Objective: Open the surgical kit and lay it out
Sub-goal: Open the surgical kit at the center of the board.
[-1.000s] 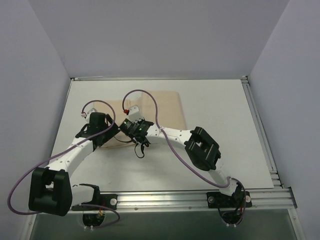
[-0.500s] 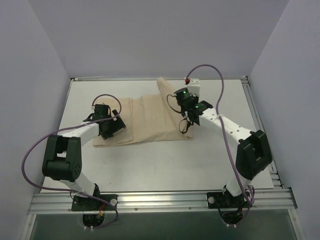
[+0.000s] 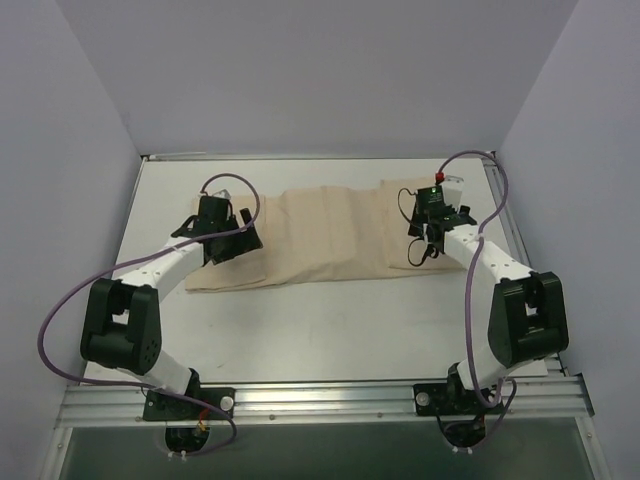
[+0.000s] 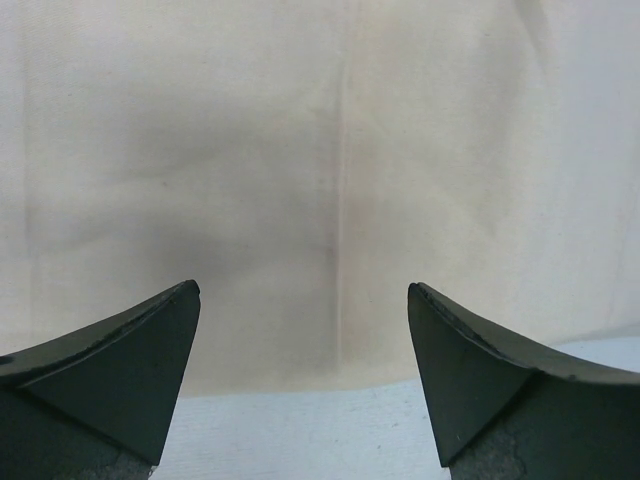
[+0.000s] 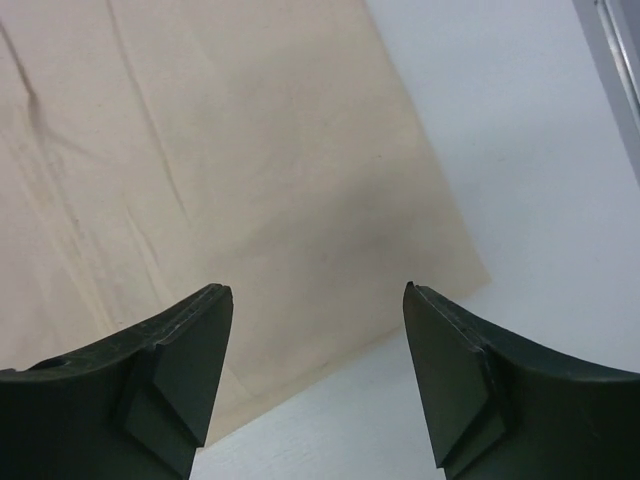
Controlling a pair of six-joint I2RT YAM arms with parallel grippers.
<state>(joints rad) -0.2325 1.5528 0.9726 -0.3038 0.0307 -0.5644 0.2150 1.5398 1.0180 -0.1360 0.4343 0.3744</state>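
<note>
Beige cloth wrap (image 3: 330,235) flat on table (image 3: 300,320), left claw (image 4: 303,290) released over it; right claw (image 5: 317,288) likewise

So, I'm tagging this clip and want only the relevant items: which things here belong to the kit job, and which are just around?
Job: beige cloth wrap, lying flat; left gripper and right gripper, both open over it. Nothing else of the kit shows.
Just around: table; purple cables; metal rail at the near edge.
</note>
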